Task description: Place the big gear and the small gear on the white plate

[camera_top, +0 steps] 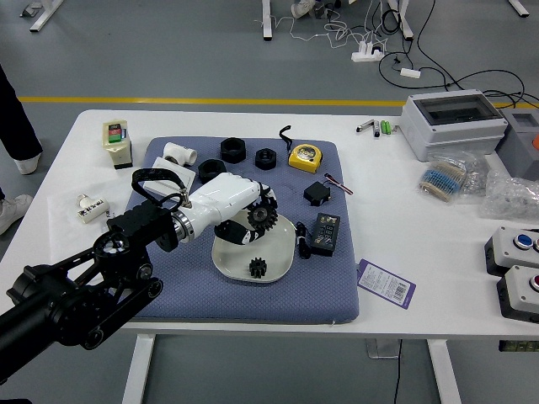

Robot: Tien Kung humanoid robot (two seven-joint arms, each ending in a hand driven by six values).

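Black-and-white left hand [224, 200]: pinching
Big black toothed gear [263, 215]: at its fingertips, frame centre
Small black gear [258, 268]: on white plate [227, 263], lower centre

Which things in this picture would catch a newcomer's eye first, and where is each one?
Probably the robot's left hand, black and white, reaching in from the left and holding the big gear over the upper part of the white plate. The small black gear stands out against the plate's pale surface, and the yellow tape measure glows near the blue mat's far right corner.
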